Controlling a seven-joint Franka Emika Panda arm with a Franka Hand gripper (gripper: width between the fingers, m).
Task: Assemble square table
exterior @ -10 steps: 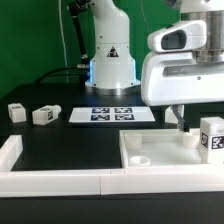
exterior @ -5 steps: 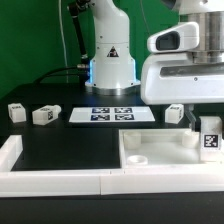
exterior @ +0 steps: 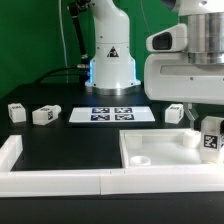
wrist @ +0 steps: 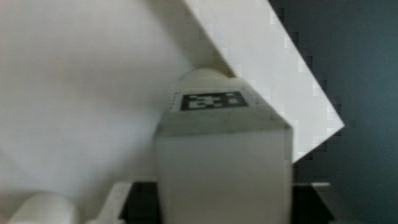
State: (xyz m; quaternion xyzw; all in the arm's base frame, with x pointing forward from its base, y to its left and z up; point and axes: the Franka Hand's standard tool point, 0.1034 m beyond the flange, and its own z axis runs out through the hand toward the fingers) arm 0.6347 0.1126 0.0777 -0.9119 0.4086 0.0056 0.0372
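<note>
Leg [wrist: 217, 160] sits gripped between the jaws above the square table top [wrist: 80, 110].

- square top [exterior: 160, 150]: plain white
- upright leg [exterior: 211, 137]: white, black-and-white square tag
- loose legs [exterior: 16, 112] [exterior: 43, 115] [exterior: 175, 113]: white, black-and-white tags
- marker board [exterior: 112, 114]: white, four black-patterned tags
- table [exterior: 60, 145]: black
- border rails [exterior: 50, 181]: white
- backdrop [exterior: 30, 40]: green
- arm [exterior: 110, 40]: white, with a blue glow low on the base

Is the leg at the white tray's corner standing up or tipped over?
Standing up. The leg shows taller than wide at a corner of the table top. In its socket: cannot tell.
</note>
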